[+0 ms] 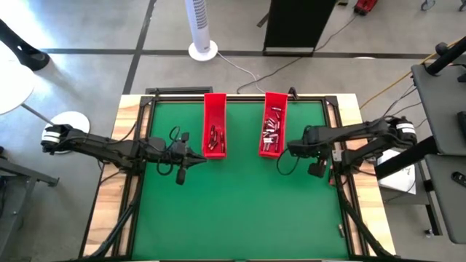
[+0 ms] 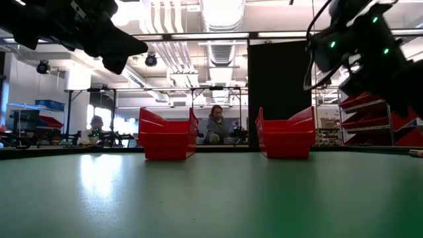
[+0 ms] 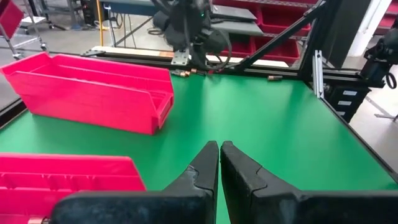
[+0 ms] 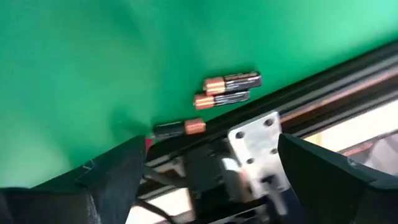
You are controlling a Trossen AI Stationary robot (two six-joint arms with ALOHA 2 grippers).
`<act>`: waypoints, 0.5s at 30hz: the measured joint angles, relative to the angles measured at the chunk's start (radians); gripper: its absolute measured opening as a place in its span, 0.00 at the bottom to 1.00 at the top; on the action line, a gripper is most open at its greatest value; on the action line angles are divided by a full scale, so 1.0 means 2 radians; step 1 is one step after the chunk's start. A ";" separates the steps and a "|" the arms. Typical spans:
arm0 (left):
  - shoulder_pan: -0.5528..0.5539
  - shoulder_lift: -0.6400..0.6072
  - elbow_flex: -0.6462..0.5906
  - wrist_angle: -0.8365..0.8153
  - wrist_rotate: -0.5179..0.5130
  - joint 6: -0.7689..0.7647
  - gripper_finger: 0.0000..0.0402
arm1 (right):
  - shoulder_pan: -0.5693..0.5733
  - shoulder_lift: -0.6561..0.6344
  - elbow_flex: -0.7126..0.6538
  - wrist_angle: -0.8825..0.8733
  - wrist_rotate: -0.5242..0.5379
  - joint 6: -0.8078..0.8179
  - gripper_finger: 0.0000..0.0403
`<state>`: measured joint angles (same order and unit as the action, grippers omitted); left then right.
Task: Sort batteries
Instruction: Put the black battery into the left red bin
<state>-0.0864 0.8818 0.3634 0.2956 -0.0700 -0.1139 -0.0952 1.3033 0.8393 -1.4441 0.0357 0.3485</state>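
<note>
right gripper (image 4: 205, 168) spread wide, holding nothing, right of centre in high view beside right red tray (image 1: 273, 125). three loose batteries (image 4: 227, 91) lie on green mat (image 4: 93, 62) just beyond fingers, against black table rail (image 4: 348, 81), long axes roughly along rail, copper ends toward frame left. high view barely shows them; shows trays' batteries too. left gripper (image 3: 219, 163) closed, empty, near left red tray (image 1: 214, 124).

Three batteries (image 4: 227, 93) lay on the green table (image 4: 93, 68) beside its black edge rail (image 4: 336, 87), two touching side by side, one apart. The right gripper (image 4: 208, 171) stood wide apart.
</note>
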 joint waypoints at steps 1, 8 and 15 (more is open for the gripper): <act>0.000 0.000 0.000 0.001 0.000 0.000 0.00 | -0.009 0.005 -0.003 0.002 0.005 -0.022 0.88; 0.001 0.002 0.000 0.009 0.000 0.000 0.00 | -0.104 0.055 -0.031 0.045 0.008 -0.093 0.89; 0.001 0.002 0.000 0.014 -0.001 0.000 0.00 | -0.146 0.079 -0.031 0.047 0.008 -0.097 0.89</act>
<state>-0.0853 0.8856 0.3634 0.3228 -0.0711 -0.1135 -0.3868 1.4612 0.7765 -1.3494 0.0525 0.1551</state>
